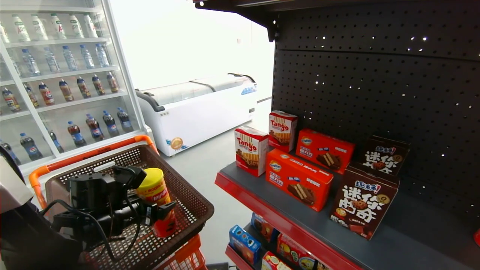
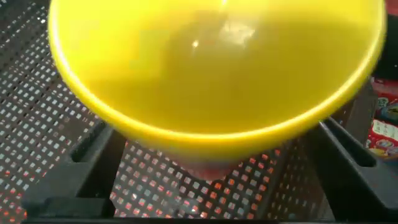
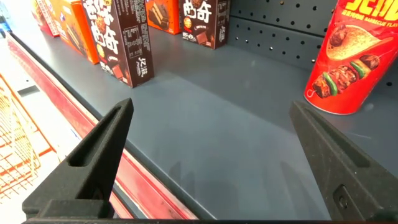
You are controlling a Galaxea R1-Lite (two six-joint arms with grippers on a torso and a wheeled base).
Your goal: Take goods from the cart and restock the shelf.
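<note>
Left: brown mesh cart basket (image 1: 189,195) with an orange handle (image 1: 90,153). Inside it, the left hand (image 1: 149,195) is open around an upright red can (image 1: 153,187) with a yellow lid (image 2: 217,68) — one finger on each side of the body. Centre: grey shelf (image 1: 412,236) with a red front edge, carrying two wafer boxes (image 1: 251,150), two orange boxes (image 1: 298,179) and two brown boxes (image 1: 362,204), each pair one behind the other. Right: the right hand (image 3: 211,106), fingers spread wide and holding nothing, above bare shelf board — a second red can (image 3: 347,62) stands upright near the pegboard back (image 3: 280,31)
</note>
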